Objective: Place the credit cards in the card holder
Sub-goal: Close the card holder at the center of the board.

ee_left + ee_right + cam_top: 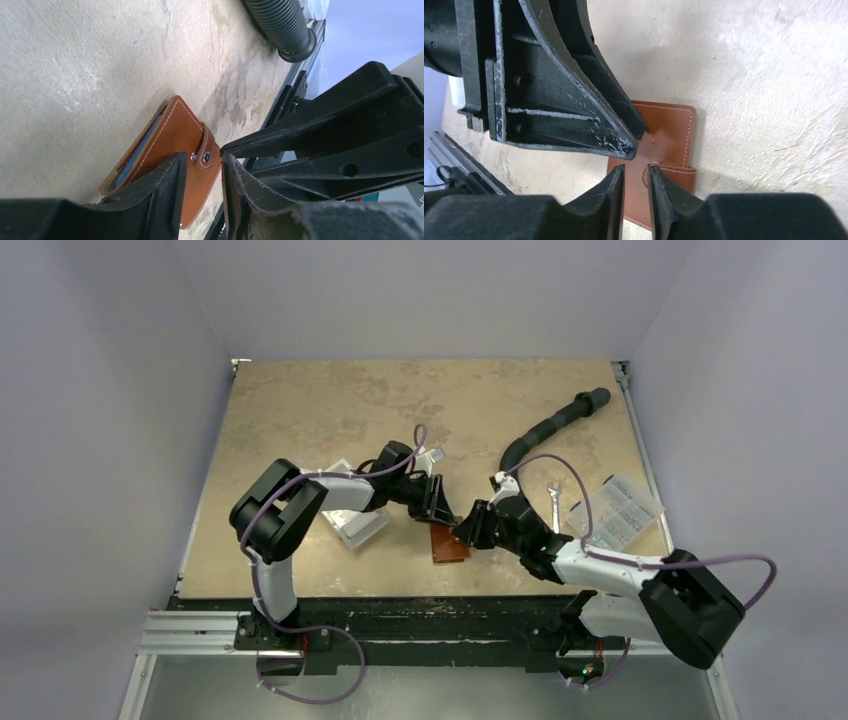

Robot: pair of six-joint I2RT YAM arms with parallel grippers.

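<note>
Left gripper point(202, 167) and right gripper point(635, 172) are hovering over card holder point(449, 543)
Both are gaping slightly, empty; its length is running nearward from them.

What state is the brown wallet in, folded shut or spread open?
Folded shut. The wallet has its halves together, and the strap wraps over the open edge, with the snap button on it.

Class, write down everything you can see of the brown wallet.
The wallet is tan leather with pale stitching, folded shut, its strap laid over but not snapped. A bluish card edge shows at its open side. It lies flat on the beige table; the left claw and right claw hover at its strap, contact unclear.
</note>
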